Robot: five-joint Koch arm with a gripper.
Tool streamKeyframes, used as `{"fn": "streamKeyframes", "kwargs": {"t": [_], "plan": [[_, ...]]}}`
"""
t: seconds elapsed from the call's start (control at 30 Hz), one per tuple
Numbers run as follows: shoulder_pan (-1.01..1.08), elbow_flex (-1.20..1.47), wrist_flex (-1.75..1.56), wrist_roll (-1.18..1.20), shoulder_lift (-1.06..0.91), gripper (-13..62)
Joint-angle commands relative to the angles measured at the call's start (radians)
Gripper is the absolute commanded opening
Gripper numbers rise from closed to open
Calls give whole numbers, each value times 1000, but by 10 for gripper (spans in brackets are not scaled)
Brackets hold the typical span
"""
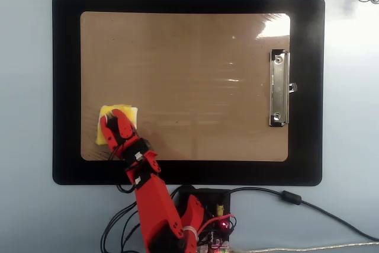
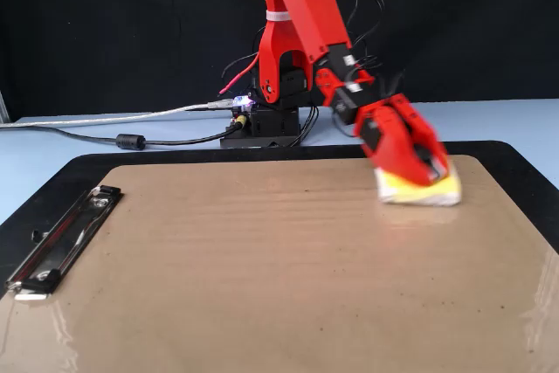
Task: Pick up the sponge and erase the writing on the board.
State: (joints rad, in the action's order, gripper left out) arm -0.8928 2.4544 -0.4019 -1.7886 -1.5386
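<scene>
The tan-brown board [image 1: 195, 75] lies on a black mat, with its silver clip [image 1: 279, 87] at the right in the overhead view. My red gripper [image 1: 115, 118] is shut on the yellow sponge [image 1: 127, 111] and presses it flat on the board's lower left part. In the fixed view the gripper [image 2: 426, 166] holds the sponge [image 2: 430, 192] at the far right of the board [image 2: 262, 268]. The sponge's dark spot is hidden under the jaws. No writing shows on the board in either view.
The black mat [image 1: 65, 87] frames the board on a pale blue table. The arm's base with electronics [image 1: 204, 217] and cables [image 1: 296, 201] sit just off the mat's near edge in the overhead view. The clip [image 2: 61, 238] shows at the left in the fixed view.
</scene>
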Motion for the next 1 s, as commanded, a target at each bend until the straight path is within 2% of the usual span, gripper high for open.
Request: {"fn": "streamKeyframes", "kwargs": {"t": [0.0,0.3,0.37,0.4,0.43,0.5,0.53,0.67,0.8,0.97], "plan": [[-97,-2,-9,-132,-20,-80],[-184,-3,-9,-140,28,-79],[-181,-3,-11,-140,35,-54],[-181,-2,-17,-137,35,9],[-189,0,-17,-133,32,137],[-193,-8,-18,-130,37,284],[-193,-14,-17,-127,37,307],[-189,-29,-15,-129,25,317],[-161,-57,-6,-126,-91,326],[41,-51,80,-51,-308,323]]}}
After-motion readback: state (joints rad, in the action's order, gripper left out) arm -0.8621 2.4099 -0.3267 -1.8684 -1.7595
